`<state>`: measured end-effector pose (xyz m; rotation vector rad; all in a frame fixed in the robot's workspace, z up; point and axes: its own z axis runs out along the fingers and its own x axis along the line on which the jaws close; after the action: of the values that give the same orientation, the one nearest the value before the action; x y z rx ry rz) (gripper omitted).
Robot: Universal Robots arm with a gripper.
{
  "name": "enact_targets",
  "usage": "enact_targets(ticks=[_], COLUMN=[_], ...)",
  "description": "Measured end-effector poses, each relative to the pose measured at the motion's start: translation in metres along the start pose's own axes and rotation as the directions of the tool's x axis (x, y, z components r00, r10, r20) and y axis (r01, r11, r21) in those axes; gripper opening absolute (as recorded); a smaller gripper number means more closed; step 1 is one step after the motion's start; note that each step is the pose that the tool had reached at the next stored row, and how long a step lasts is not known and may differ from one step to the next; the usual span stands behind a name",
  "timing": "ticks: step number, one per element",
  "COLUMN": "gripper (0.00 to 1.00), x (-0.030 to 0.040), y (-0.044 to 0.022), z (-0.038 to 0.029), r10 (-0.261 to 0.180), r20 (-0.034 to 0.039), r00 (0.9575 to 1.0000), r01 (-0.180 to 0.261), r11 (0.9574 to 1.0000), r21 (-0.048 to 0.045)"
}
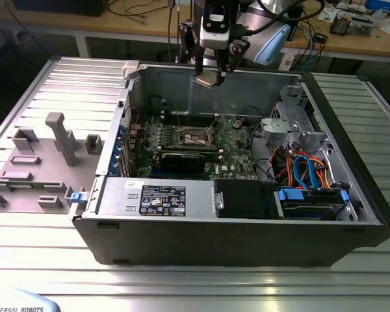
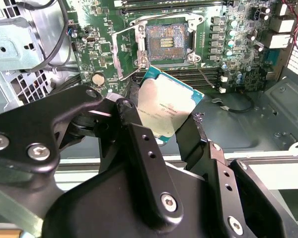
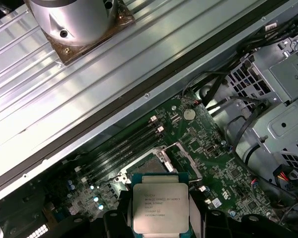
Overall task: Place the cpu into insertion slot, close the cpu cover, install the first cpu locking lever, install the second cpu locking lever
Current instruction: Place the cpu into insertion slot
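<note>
The gripper (image 1: pixel 210 75) hung above the open case (image 1: pixel 351 162), its fingers pinching the cpu (image 2: pixel 165 110) by two opposite edges. In the second wrist view the chip sat between them with its metal top toward the camera, clear of everything below. In the exterior view it looked tilted.

The slot (image 2: pixel 167 41) lay bare on the motherboard (image 2: pixel 238 39), its dark centre uncovered. The cover (image 2: pixel 121 52) appeared swung back to one side of it (I judged that from the frame's outline, not with certainty). No step of the task was finished: the chip was in the air, well apart from the slot.

The risks, as I judged them:
- **Skewed landing:** a chip held at an angle could meet the slot corner-first and land crooked on the contacts.
- **Slipping:** a grip on such thin edges could let it slide or turn during a descent.
- **Snagging:** the bulky fingers flanked the chip closely and could catch the raised cover or the slot's rim.
- **Wrong orientation:** this too would keep it from seating.
</note>
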<state>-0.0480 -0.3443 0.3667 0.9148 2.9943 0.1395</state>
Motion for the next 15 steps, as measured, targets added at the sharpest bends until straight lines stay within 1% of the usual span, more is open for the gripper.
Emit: enact_targets(ticks=[9,15], gripper=[0.54,0.54], x=[0.0000,0.0000], y=[0.0000,0.0000], z=[0.0000,0.0001], r10=[0.007,0.051], r20=[0.0006,0.0044], r00=[1.0000,0.9987], r01=[-0.007,-0.051], r11=[1.0000,0.9987], r21=[-0.0002,-0.0011])
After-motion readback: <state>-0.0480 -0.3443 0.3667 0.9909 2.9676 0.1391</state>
